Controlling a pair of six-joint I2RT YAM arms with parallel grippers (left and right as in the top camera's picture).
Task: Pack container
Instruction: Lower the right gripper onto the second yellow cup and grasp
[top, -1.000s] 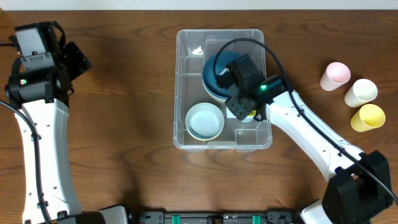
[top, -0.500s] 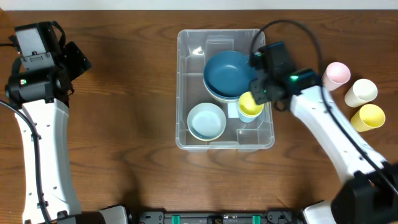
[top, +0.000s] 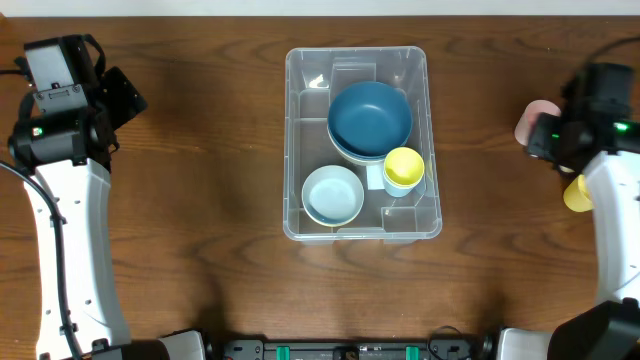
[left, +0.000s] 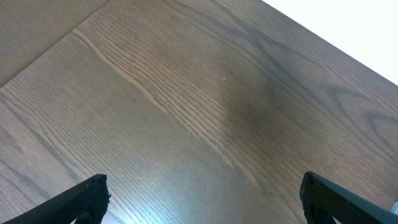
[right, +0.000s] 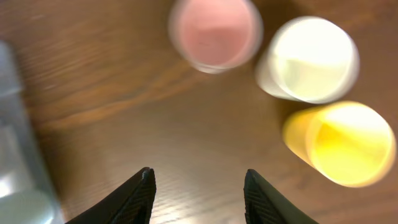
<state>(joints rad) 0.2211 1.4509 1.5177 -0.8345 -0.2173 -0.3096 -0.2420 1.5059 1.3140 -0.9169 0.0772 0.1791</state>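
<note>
Swung off the large clear rectangular plastic bin, the right gripper is hovering, fingers spread and empty, with a blurred pink cup, white cup and yellow cup ahead; the left gripper is showing only cropped, wide-apart fingertips.

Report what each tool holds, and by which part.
Nothing is held: the left tool and the right tool both stand open and empty above the table.
</note>
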